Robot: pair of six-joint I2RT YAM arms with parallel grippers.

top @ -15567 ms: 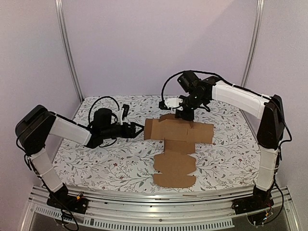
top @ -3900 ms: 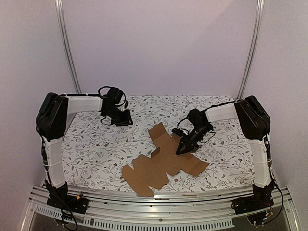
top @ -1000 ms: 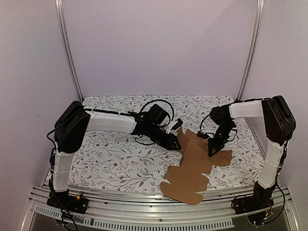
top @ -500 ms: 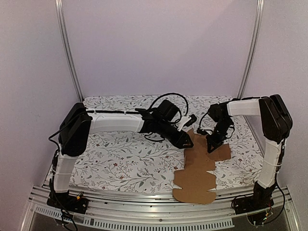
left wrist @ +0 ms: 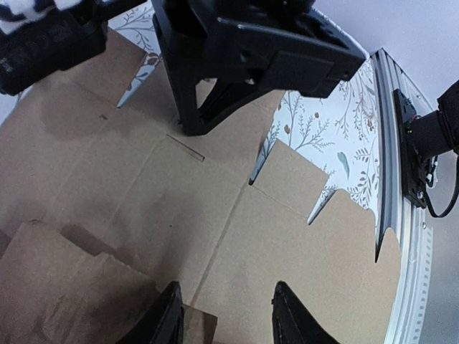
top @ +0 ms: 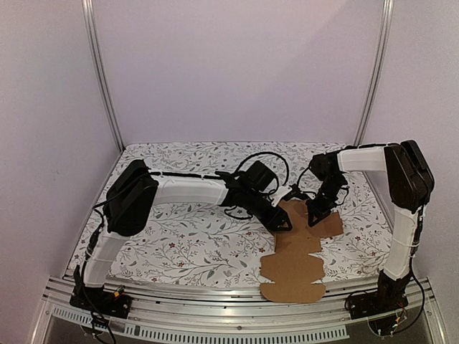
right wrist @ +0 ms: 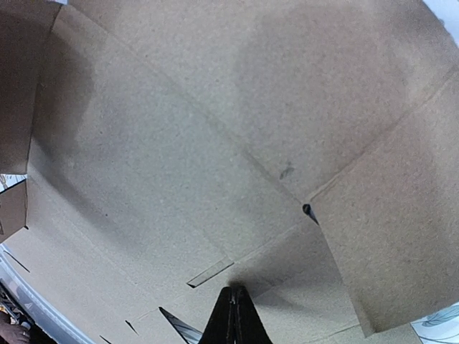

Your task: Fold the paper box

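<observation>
Looking from above, the partly folded brown cardboard box sheet [top: 295,252] lies on the floral tablecloth [top: 179,244] at front right, left gripper [top: 284,224] and right gripper [top: 313,217] both down at its far end. Left wrist: fingers [left wrist: 166,326] spread apart, nothing between them, just over the panels. Right wrist: fingers [right wrist: 233,319] pinched shut, tips on the cardboard

The top external camera looks down from above and behind the arms [top: 190,190] over the whole table [top: 179,244], while each wrist camera peers closely past its own fingertips [left wrist: 166,319] onto the paper box [top: 294,251], the left one also catching the right gripper [left wrist: 192,118] just ahead.
</observation>
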